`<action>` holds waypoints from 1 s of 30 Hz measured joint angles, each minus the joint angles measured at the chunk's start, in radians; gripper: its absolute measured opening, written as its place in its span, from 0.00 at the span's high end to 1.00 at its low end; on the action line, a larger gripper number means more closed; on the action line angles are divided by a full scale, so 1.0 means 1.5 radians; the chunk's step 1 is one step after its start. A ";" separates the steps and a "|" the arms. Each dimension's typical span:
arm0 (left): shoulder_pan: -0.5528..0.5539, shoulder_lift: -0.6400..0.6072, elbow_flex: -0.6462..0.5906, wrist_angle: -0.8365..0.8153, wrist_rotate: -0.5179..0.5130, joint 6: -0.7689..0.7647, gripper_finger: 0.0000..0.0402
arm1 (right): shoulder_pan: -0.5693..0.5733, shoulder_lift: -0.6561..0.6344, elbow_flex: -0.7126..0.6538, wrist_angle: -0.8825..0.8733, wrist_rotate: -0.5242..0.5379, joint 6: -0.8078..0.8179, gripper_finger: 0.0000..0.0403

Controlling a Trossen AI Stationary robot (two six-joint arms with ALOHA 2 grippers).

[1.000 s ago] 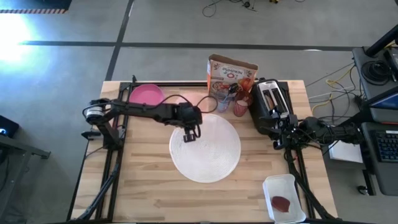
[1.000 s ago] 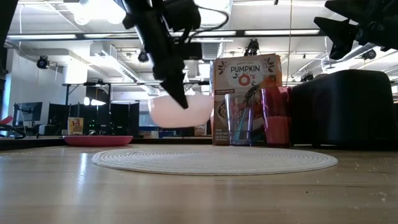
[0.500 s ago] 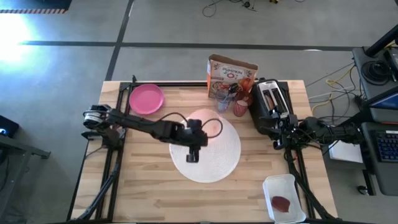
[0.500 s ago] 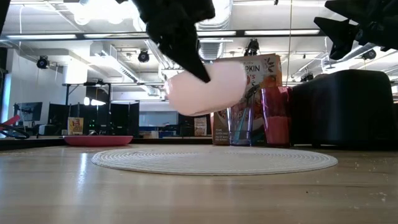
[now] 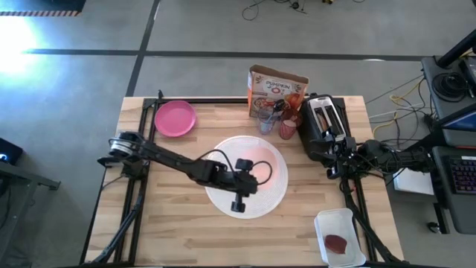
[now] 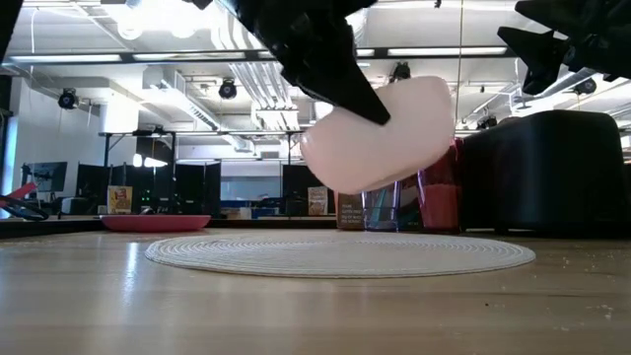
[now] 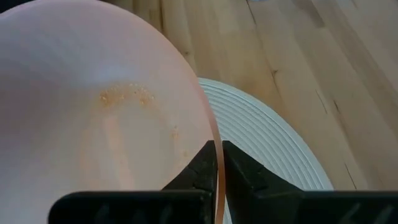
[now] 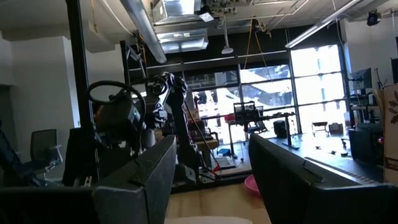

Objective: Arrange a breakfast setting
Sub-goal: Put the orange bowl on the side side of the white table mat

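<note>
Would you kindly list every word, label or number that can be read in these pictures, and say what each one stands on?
"PUMPKIN O's": front of the orange cereal box, read in the high view; the peach bowl hides it in the low view.
Smaller print on the box: too small to read.
Nothing else readable.

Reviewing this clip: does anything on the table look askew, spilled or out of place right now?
Nothing is spilled or damaged. The peach bowl is tilted, hanging above the white mat with the left claw pinching its rim. A black toaster and a white tray near the right claw, and the orange cereal box, are the only things beyond the setting.
</note>
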 joint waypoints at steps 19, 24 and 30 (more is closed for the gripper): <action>0.001 0.183 0.247 -0.223 0.000 0.019 1.00 | 0.000 0.000 0.000 -0.002 0.000 0.000 0.52; 0.003 0.207 0.273 -0.234 -0.001 0.037 1.00 | 0.000 0.000 0.000 -0.002 0.000 0.000 0.52; 0.012 0.211 0.277 -0.234 0.000 0.037 1.00 | 0.000 0.000 0.000 -0.002 0.000 0.000 0.52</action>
